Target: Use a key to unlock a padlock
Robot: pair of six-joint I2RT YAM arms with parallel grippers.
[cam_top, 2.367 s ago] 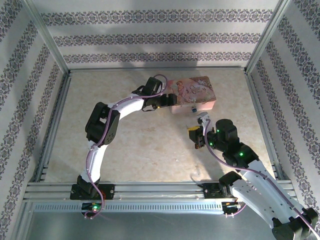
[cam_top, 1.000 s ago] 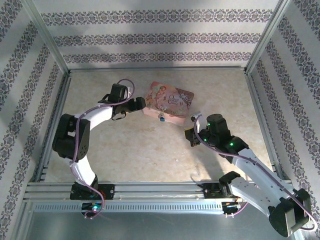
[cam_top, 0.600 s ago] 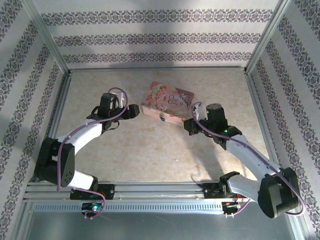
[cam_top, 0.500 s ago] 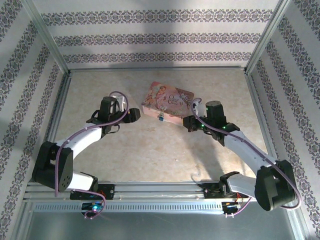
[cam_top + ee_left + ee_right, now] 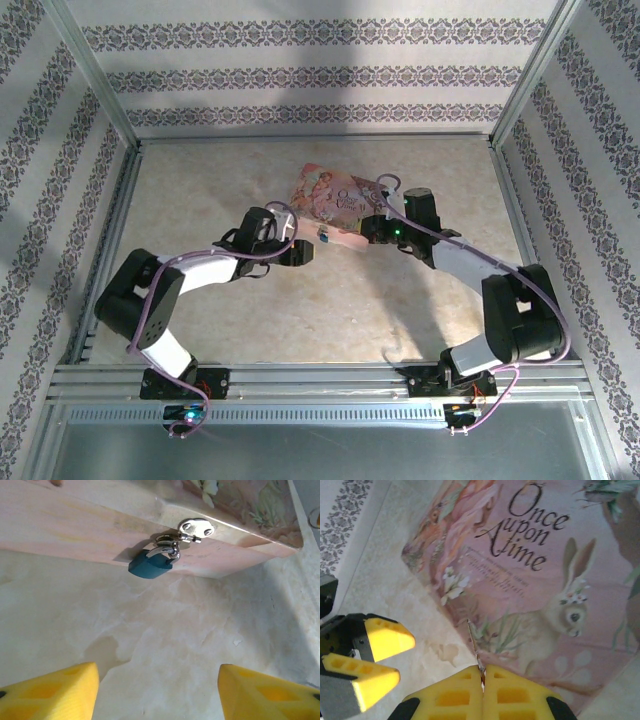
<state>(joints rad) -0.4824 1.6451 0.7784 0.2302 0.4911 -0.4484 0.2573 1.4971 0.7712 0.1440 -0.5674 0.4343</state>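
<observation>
Converging, left gripper [image 5: 302,252] and right gripper [image 5: 368,230] with key [image 5: 474,647] flank padlock [image 5: 150,566].

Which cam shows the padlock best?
Left wrist: the padlock is sharp, blue body hanging by its shackle from the pink tin's front hasp. Top external gives a tiny speck at the tin's front edge. Right wrist faces the tin's lid instead.

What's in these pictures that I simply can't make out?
- Left wrist view: the padlock's keyhole faces away from the camera.
- Right wrist view: the key is mostly buried between the right gripper's shut pads.
- Top view: the padlock is a blurred blue speck, no detail readable.
- Left wrist view: the left gripper's fingers are cut off by the bottom edge.
</observation>
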